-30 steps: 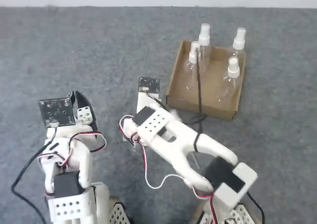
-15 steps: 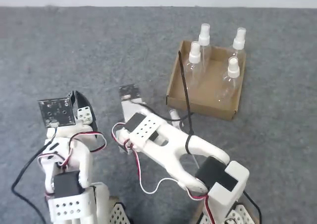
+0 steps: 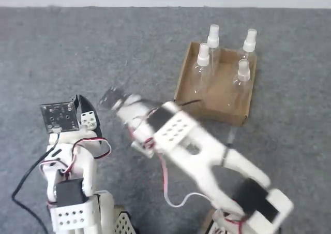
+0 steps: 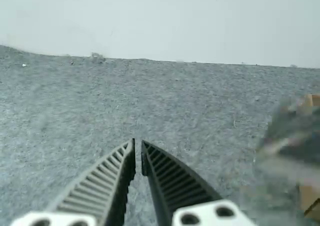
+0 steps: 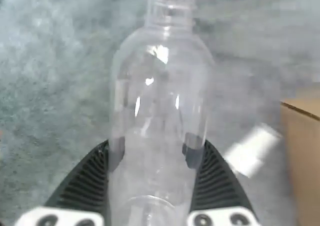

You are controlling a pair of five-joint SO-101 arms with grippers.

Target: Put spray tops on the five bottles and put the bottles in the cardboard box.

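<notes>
Four bottles (image 3: 203, 63) are already standing with spray tops (image 3: 213, 31) on in the cardboard box (image 3: 181, 89), so we are judging the job mostly done. We are clenching the fifth bottle (image 5: 157, 106), its neck bare, in our right jaws over the tabletop (image 3: 77, 47) near the box, while our left jaws are pressing together on nothing. Capping and boxing that last one are remaining, and we are reading no label or print anywhere.

- Looks like a small robotics lab or test bench.
- Grey felt-covered tabletop (image 3: 77, 53) against a plain pale wall (image 4: 160, 16), with no household furnishings.
- White plastic left arm (image 3: 72, 164) and right arm (image 3: 207, 156) mounted side by side, with loose wires (image 3: 28, 177) and a bare circuit board (image 3: 59, 116).
- Cardboard box (image 3: 185, 97) of clear spray bottles (image 3: 202, 63) set out on the felt.
</notes>
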